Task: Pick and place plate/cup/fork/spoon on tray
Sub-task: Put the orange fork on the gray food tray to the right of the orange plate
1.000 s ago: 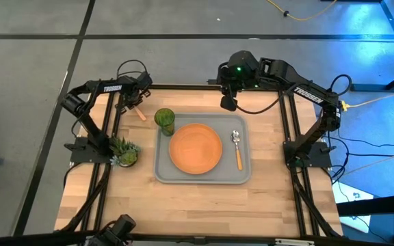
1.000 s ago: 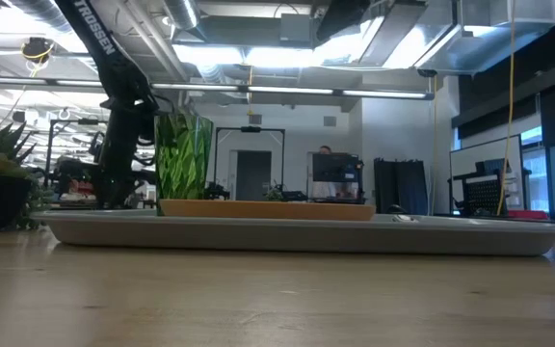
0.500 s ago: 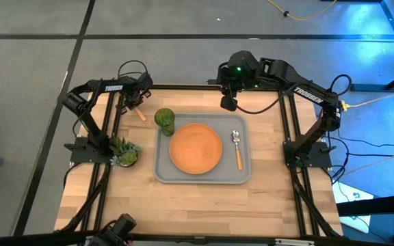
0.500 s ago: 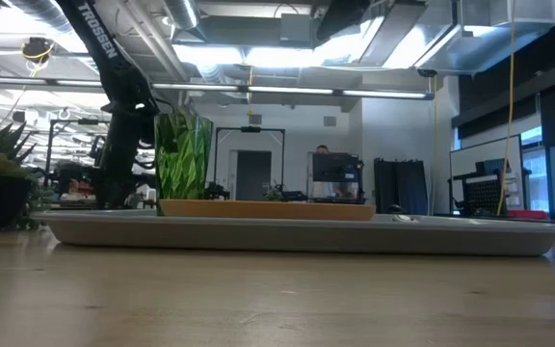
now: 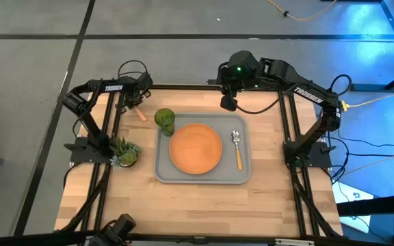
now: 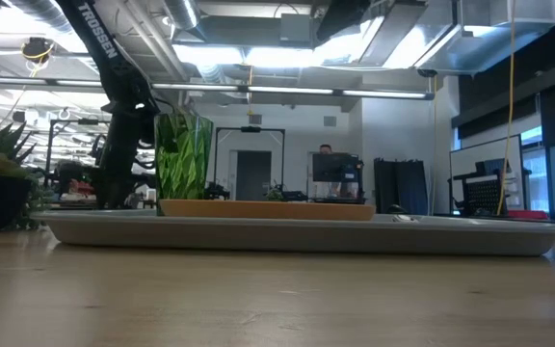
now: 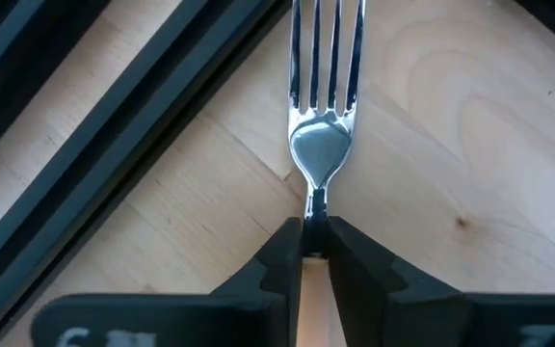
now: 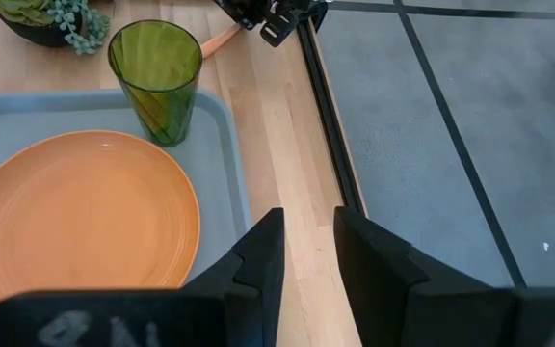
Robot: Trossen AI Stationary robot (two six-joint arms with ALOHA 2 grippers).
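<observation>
Left end effector (image 7: 316,253): we see it clamped on the orange-handled silver-tined fork (image 7: 323,106), near the bench's (image 5: 272,205) far left corner.
Right end effector (image 8: 308,253): narrowly parted, holding nothing.

The left hand (image 7: 314,241) is low at the far left counter corner, fingers pinched; the right hand (image 8: 306,241) hovers, fingers parted.

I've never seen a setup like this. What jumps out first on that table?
The big orange plate in the middle of the grey tray catches the eye, with a green cup at the tray's far left corner and a spoon beside the plate. At the table's far left corner, the left pincer is clamped on a fork.
</observation>
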